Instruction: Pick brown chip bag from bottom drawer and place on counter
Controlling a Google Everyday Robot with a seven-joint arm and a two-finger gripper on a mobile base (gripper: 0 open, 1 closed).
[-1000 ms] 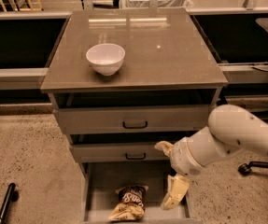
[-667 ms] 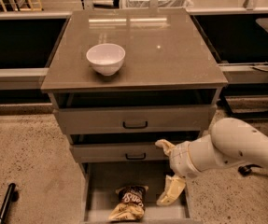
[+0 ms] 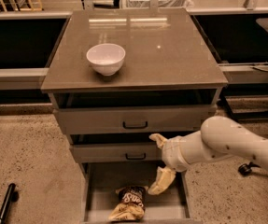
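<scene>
Camera view: the bottom drawer [image 3: 171, 204] is cut off by the lower edge. The bag [image 3: 130, 202] lies on the drawer floor, its white lettering unreadable. The gripper [image 3: 158, 162] hangs just right of the bag, fingers spread wide, holding nothing. The counter [image 3: 171, 55] bears a bowl [image 3: 106, 58].

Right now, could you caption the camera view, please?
Open hand above bottom drawer beside brown chip bag; white bowl on counter.
</scene>
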